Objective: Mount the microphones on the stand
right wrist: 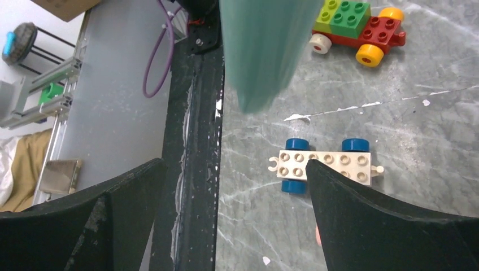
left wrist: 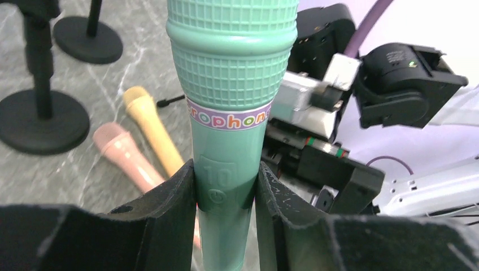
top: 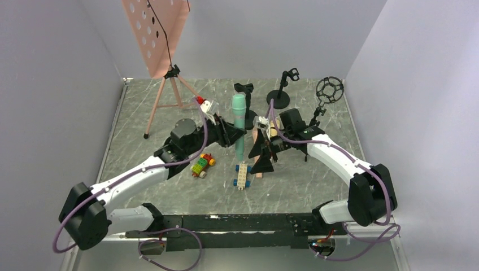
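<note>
My left gripper [top: 233,134] is shut on the mint green microphone [top: 239,125] and holds it upright above the table, head up. In the left wrist view my left gripper [left wrist: 226,172] clamps the microphone's handle [left wrist: 231,113]. The salmon pink microphone [left wrist: 121,152] and the tan-yellow microphone [left wrist: 148,121] lie side by side on the table behind it. My right gripper [top: 262,155] is open and empty just right of the green microphone, above those two. In the right wrist view it [right wrist: 234,169] points nearly level, with the green handle's lower end [right wrist: 262,51] ahead of it. Two black clip stands [top: 244,90] [top: 282,84] stand at the back.
A black shock-mount stand [top: 329,90] is at the back right. A pink music stand [top: 155,34] is at the back left. A colourful brick car [top: 202,165] and a white wheeled brick base [top: 242,175] lie near the front; both show in the right wrist view [right wrist: 356,28] [right wrist: 325,164].
</note>
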### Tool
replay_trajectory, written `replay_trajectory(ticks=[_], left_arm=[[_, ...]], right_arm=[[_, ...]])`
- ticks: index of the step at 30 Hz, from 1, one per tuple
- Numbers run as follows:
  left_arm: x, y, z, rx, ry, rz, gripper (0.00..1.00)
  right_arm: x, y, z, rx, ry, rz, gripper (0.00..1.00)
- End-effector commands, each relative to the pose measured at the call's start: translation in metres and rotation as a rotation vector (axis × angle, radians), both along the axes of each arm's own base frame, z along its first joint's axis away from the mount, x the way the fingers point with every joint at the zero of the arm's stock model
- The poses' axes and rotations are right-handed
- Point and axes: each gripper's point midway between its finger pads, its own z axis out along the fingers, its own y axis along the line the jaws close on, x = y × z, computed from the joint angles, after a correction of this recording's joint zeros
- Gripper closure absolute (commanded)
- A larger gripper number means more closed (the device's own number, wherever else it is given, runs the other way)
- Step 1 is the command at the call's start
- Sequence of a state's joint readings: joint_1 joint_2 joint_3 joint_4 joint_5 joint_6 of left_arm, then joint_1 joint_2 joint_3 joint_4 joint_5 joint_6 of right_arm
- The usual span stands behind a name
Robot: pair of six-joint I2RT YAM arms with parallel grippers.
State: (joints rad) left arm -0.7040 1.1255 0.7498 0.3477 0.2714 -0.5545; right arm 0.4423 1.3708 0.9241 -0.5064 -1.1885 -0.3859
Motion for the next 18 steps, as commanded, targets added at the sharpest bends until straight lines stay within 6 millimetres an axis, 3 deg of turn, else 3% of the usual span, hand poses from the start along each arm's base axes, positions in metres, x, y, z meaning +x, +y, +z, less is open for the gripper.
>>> replay_trajectory(ticks=[1,6,9,14,18], left_arm=[[0.013,-0.021,0.058,-0.179,-0.107,0.042,0.96],[0.012,-0.031,0.049,-0.21,-0.073,0.08,0.96],[0.014,-0.025,0.049,-0.237,-0.07,0.122,0.97],[0.018,-0.012,0.043,-0.248,-0.039,0.192,0.98],[0.02,-0.004,0.039,-0.243,-0.014,0.235,0.98]], right_arm=[[0.007,0.012,0.02,0.08,-0.026,0.009,0.0],[0.019,0.02,0.038,0.115,0.029,-0.023,0.0],[0.025,0.028,0.049,0.149,0.147,-0.032,0.0],[0.042,0.042,0.078,0.269,0.163,-0.024,0.02],[0.038,0.044,0.1,0.362,0.204,0.009,0.11]])
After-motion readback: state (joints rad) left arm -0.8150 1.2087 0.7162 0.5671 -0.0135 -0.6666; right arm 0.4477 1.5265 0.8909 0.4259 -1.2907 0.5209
